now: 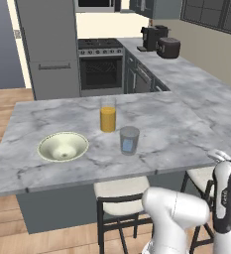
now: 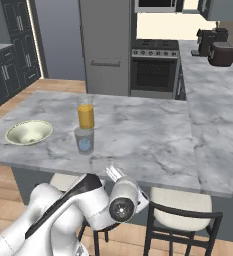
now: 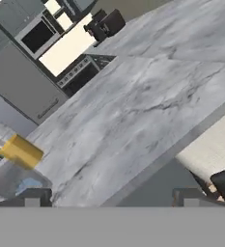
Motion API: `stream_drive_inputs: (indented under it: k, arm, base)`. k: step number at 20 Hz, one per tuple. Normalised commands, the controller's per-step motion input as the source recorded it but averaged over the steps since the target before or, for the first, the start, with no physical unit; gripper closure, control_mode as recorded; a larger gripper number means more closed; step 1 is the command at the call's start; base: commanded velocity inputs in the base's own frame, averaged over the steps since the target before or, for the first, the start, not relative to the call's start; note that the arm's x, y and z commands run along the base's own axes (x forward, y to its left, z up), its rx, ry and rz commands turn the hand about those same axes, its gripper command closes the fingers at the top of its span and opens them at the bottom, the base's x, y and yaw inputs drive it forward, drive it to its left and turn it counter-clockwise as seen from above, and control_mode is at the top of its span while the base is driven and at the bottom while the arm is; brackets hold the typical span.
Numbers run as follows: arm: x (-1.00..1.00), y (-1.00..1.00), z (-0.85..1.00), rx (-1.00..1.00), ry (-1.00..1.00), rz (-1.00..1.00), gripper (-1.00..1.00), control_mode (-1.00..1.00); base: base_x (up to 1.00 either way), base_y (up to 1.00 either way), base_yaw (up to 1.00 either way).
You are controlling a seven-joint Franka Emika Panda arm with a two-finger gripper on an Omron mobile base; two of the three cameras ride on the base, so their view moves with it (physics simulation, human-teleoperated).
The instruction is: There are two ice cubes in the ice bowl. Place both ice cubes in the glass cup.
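Left base view: wide pale cream-green ice bowl (image 1: pixel 63 146) sits left on the grey marble counter (image 1: pixel 186 114), apparently empty; light-blue ice (image 1: pixel 128 145) shows inside the short grey transparent glass cup (image 1: pixel 129 140), near the tall glass of orange liquid (image 1: pixel 107 114). Right base view: same layout, arm folded low below the near counter edge, likely because delivery is done. Hand view: gripper (image 3: pixel 109 198) spread wide, holding nothing.
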Motion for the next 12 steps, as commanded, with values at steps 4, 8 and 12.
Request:
stream_drive_inputs:
  k: [4,8,12]
  arm:
    - [-0.16,-0.47,0.48,0.14,-0.12,-0.04,-1.00,-1.00]
    - [-0.05,0.00,0.00,0.00,-0.03,0.00,-1.00,-1.00]
    - [0.00,-0.11,0.00,0.04,0.01,-0.01,-1.00,-1.00]
  base:
    - [0.00,0.00,0.00]
    - [0.00,0.00,0.00]
    - [0.00,0.00,0.00]
